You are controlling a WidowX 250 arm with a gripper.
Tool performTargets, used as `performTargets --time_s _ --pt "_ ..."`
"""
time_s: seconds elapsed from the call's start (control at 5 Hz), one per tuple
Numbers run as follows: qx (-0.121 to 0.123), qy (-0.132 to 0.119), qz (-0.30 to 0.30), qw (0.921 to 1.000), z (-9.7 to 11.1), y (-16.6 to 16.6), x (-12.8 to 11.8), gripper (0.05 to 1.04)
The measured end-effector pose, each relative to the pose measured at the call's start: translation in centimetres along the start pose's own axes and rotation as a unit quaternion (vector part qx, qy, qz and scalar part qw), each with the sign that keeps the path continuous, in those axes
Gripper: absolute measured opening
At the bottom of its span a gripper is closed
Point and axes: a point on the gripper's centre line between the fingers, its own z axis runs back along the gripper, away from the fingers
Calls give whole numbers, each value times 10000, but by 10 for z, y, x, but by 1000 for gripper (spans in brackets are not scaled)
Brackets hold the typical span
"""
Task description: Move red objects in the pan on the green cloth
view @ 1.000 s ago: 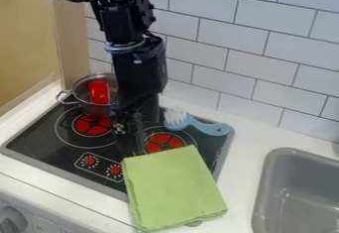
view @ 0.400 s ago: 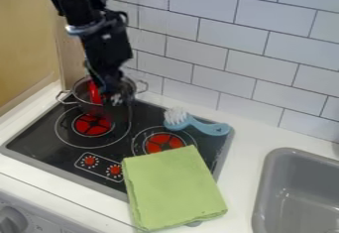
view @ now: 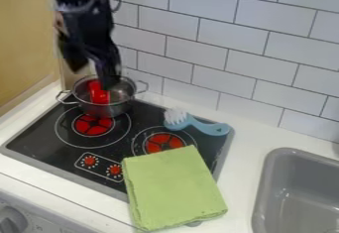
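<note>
**One red object in the pan, none on the green cloth**

Looking at a red object (view: 99, 94) inside the metal pan (view: 102, 110), toward its left side. Pan at the back left of the black stovetop (view: 33, 143), with a loop handle on either side. Black gripper (view: 108, 82) hanging down from the upper left, right over the pan, low near the rim and just beside the red object in this view. Honestly can't tell wide from narrow on the gripper, or whether to call it holding anything, too blurry. Green cloth (view: 173, 187) folded, partly on the stovetop's front right, partly on the white surface (view: 248, 138). Blue brush (view: 208, 127) behind it, white bristles pointing up. Gray sink (view: 263, 177) off to the right.
</note>
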Motion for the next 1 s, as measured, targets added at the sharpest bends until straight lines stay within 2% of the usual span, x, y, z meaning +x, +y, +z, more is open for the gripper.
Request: performTargets --time_s 0.2,0.4,0.6,1.0 --pt "216 -122 1193 9925 6 11 12 999" --pt "109 32 2152 9765 -2 15 13 999" --pt "170 79 2518 9676 -9 23 25 999" --pt "351 375 2866 9567 -36 32 24 999"
